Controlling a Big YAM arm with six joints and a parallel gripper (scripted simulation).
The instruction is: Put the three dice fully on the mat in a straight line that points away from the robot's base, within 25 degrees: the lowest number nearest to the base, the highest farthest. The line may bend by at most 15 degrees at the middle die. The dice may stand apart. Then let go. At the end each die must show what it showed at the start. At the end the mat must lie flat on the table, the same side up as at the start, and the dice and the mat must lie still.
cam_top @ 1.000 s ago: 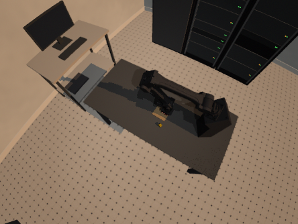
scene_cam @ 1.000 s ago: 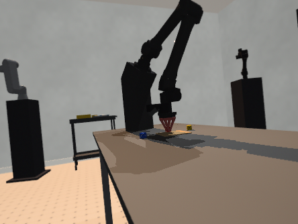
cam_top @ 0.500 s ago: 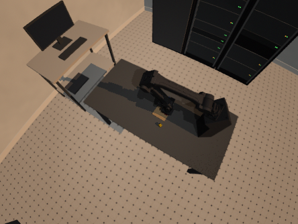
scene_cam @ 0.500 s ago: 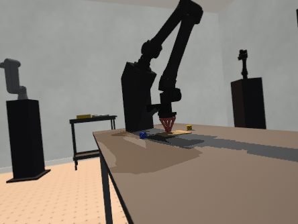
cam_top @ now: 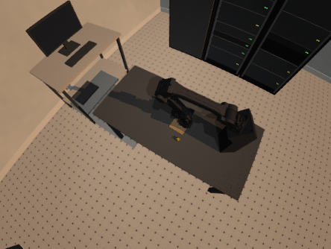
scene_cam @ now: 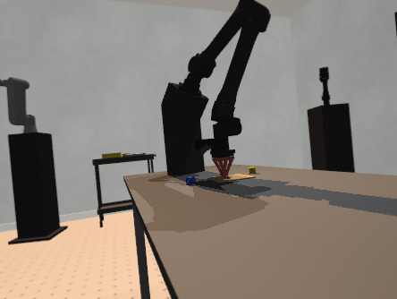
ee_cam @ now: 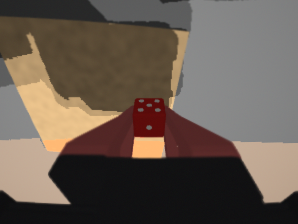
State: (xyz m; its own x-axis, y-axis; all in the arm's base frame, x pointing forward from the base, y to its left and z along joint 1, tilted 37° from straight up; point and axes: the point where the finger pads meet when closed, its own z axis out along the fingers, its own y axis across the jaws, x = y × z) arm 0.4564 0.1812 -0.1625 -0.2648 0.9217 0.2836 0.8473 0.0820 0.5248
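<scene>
Brown tabletop [cam_top: 209,164] [scene_cam: 268,242] [ee_cam: 240,75] fills our foreground before pale walls [scene_cam: 112,67]; our gripper [cam_top: 185,127] [scene_cam: 223,175] [ee_cam: 149,111] grasps the red die [ee_cam: 149,117] at the mat [cam_top: 177,129] [scene_cam: 237,177] [ee_cam: 45,110], yellow die [cam_top: 178,139] [scene_cam: 251,170] toward a long edge.

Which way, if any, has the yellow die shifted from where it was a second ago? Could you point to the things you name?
No, no visible shift: the yellow die [cam_top: 178,139] [scene_cam: 252,170] sits off the mat [cam_top: 177,129] [scene_cam: 243,176], at the same spot beside it.
</scene>
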